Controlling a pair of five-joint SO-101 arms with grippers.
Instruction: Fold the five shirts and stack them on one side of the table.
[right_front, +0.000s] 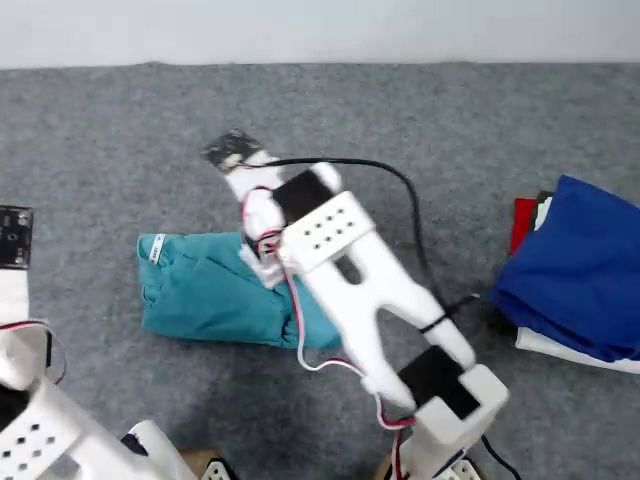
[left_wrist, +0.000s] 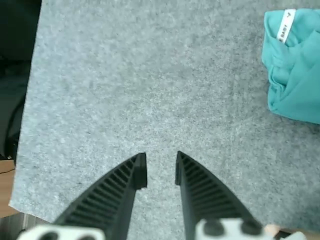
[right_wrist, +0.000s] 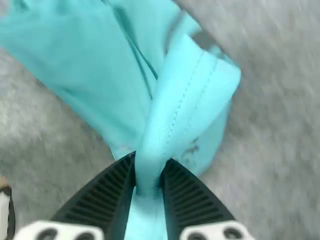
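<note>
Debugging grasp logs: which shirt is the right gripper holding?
The teal shirt: a fold of it is pinched in the right gripper. The blue shirt lies apart, with no gripper on it.

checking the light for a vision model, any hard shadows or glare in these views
High view: a soft shadow beside the blue shirt, no glare. Left wrist view: grey mat evenly lit ahead of the left hand. Right wrist view: no glare on the teal shirt in the right hand.

Grey felt table (right_front: 500, 130): teal shirt (right_front: 210, 290) mid-table; blue-topped shirt pile (right_front: 580, 270) at right edge.
</note>
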